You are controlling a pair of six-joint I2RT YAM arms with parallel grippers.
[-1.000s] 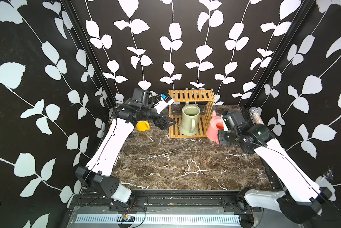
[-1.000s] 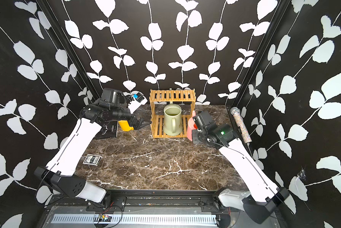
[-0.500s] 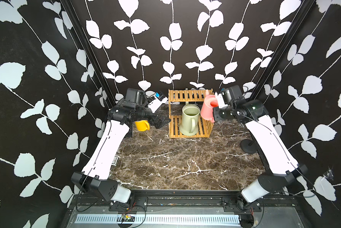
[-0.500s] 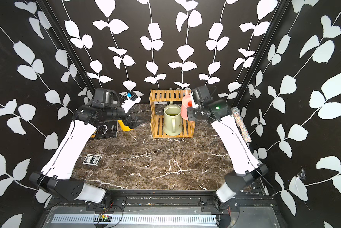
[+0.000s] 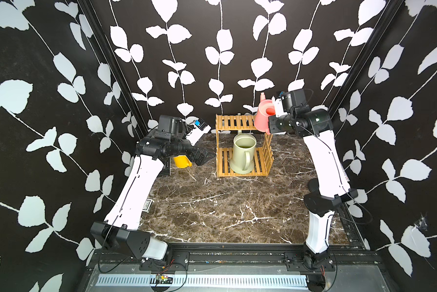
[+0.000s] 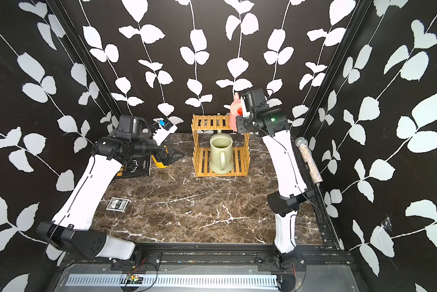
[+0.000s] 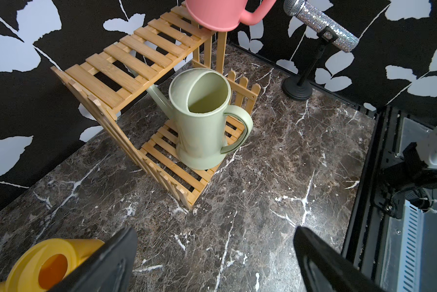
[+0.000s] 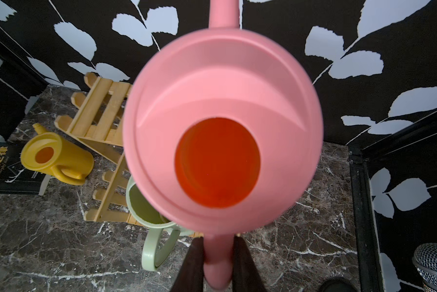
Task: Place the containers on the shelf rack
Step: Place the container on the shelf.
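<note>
Your right gripper (image 8: 217, 252) holds the small pink plastic watering can (image 5: 262, 118) by its handle over the right end of the tan slatted wooden rack (image 5: 234, 123), at its top tier; contact is unclear. The large pale green can (image 5: 242, 154) stands on the lower tier. Your left gripper (image 7: 213, 231) gapes wide, empty, beside the small yellow can (image 7: 48, 263).

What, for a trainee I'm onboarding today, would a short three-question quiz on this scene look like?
1. True or false: the green watering can stands on the lower tier of the shelf rack.
2. Which colour of can does the right gripper hold? A yellow, B pink, C green.
3. Fill in: the left gripper is ___ (open or shut).
Key: 1 true. 2 B, the pink can, held by its handle. 3 open, holding nothing.
</note>
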